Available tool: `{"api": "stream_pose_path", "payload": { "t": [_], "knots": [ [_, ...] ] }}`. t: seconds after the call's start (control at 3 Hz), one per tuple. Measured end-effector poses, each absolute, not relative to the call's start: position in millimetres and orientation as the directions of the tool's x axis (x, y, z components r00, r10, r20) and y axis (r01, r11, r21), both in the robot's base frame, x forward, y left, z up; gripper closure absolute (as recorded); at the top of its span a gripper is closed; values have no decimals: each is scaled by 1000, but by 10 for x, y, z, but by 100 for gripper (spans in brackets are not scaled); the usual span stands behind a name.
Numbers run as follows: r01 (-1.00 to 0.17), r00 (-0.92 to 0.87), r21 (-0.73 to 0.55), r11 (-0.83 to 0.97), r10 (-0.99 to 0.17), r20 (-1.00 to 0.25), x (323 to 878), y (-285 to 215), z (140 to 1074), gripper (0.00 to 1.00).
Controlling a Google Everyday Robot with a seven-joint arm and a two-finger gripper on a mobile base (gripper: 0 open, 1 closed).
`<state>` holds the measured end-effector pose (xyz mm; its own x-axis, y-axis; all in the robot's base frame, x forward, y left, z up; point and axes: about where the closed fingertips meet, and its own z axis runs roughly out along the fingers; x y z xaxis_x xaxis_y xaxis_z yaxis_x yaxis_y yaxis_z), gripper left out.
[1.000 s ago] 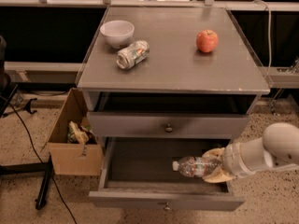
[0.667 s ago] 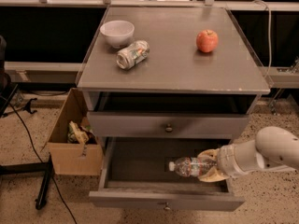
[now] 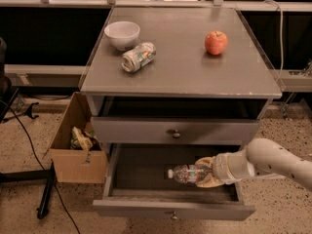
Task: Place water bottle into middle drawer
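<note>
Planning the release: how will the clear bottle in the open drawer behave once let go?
Held sideways by the tool inside the open grey drawer, the small clear plastic bottle would probably roll on its round body. It looks light; thin walls may dent.

A white bowl [image 3: 122,33], toppled can [image 3: 139,57] and apple [image 3: 216,42] sit on the cabinet top [image 3: 195,77] — cardboard box [image 3: 74,165] beside.

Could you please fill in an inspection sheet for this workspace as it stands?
Surface: grey cabinet top, carrying three items.
Job's things: clear plastic water bottle, horizontal inside the open grey middle drawer.
Clutter: white bowl, silver can on its side, red apple.
Grippers: two-finger gripper inside the drawer, shut on the bottle.
Cables: black cable on floor, left; white cable, right.
Surroundings: brown cardboard box beside the cabinet, speckled floor.
</note>
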<state>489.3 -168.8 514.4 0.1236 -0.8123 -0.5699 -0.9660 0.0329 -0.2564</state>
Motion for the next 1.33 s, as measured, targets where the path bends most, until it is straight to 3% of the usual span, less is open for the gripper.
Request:
{"api": "stream_pose_path", "payload": {
  "t": [1.33],
  "knots": [
    [-966,190,-256,-44,-792,-581,5206,-1238,4295,100]
  ]
}}
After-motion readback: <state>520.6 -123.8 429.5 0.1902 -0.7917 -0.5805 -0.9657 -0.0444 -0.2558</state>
